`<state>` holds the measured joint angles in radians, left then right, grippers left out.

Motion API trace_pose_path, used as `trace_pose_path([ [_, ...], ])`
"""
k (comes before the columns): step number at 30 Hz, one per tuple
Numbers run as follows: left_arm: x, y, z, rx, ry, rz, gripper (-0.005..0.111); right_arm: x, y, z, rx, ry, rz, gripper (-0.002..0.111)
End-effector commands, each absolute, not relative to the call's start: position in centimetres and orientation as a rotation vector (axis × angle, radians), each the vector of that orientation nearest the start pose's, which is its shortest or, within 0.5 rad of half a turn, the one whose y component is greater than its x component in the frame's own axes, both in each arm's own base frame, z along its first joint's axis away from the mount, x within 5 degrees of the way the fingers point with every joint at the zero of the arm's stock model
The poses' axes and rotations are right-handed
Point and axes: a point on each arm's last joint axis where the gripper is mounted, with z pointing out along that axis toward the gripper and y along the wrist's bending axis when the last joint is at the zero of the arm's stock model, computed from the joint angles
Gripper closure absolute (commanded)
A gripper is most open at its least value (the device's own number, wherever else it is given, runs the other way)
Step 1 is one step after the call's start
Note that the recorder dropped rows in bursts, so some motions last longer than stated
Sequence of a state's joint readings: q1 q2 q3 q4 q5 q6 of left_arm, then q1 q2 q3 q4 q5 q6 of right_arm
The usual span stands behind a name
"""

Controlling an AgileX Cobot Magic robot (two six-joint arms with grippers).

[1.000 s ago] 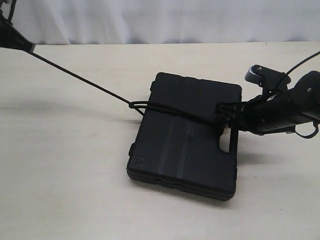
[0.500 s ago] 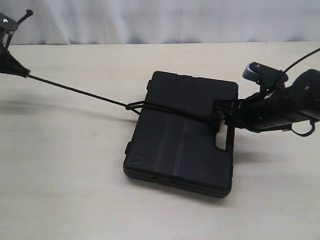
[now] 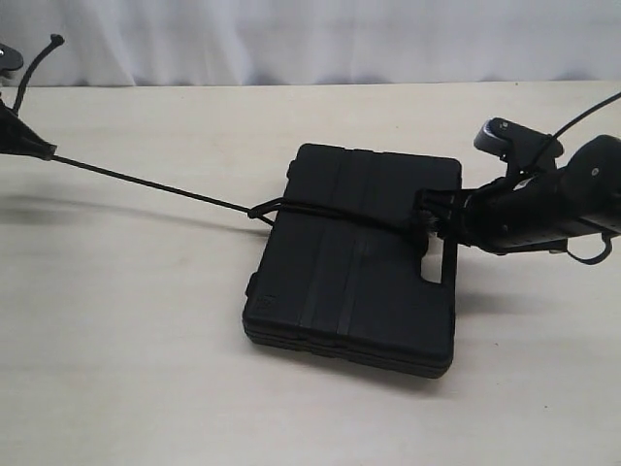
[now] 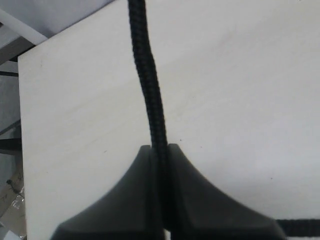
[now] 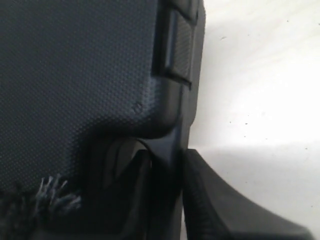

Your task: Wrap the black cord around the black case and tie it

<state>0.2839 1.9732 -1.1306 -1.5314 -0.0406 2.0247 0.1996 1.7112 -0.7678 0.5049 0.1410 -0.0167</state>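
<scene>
Cinching black cord [image 3: 155, 183] over black case [image 3: 349, 282].
Exterior: grips cord in left tool [image 3: 24, 146], taut toward case well beyond it; pins handle [image 3: 450, 264] with right tool [image 3: 437, 218] on desk [image 3: 146, 340]. Left wrist: clamps cord tight. Right wrist: pinches handle bar; brace firmly, pull level to cinch.

Black cord [image 3: 155, 183] taut from left fingers [image 3: 27, 146] across black case [image 3: 354, 282].

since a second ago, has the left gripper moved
Yes: the left gripper has dropped lower in the exterior view, away from the table's far edge, with the cord clamped.
</scene>
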Motion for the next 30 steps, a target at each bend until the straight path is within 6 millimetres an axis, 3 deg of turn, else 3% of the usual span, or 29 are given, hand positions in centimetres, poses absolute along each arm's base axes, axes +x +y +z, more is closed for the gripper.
trace_pose_path([
  [1, 38.4, 14.7, 15.8, 0.122, 2.371, 0.684, 0.107, 30.7, 5.8, 15.3, 0.355, 2.488, 0.318, 0.104],
  [10, 38.2, 15.1, 15.9, 0.144, 2.381, 0.773, 0.102, 30.7, 5.8, 15.4, 0.390, 2.480, 0.330, 0.104],
  [17, 38.2, 15.2, 15.9, 0.144, 2.384, 0.778, 0.064, 30.9, 5.8, 15.4, 0.403, 2.464, 0.330, 0.104],
  [22, 38.0, 15.4, 16.1, 0.121, 2.384, 0.830, 0.048, 30.8, 5.8, 15.4, 0.403, 2.474, 0.333, 0.104],
  [27, 37.9, 14.6, 19.0, 0.103, 2.310, 0.935, 0.047, 30.9, 6.1, 15.5, 0.392, 2.454, 0.333, 0.104],
  [30, 38.1, 12.5, 21.9, 0.092, 2.232, 0.883, 0.047, 31.0, 7.4, 15.8, 0.348, 2.410, 0.340, 0.104],
])
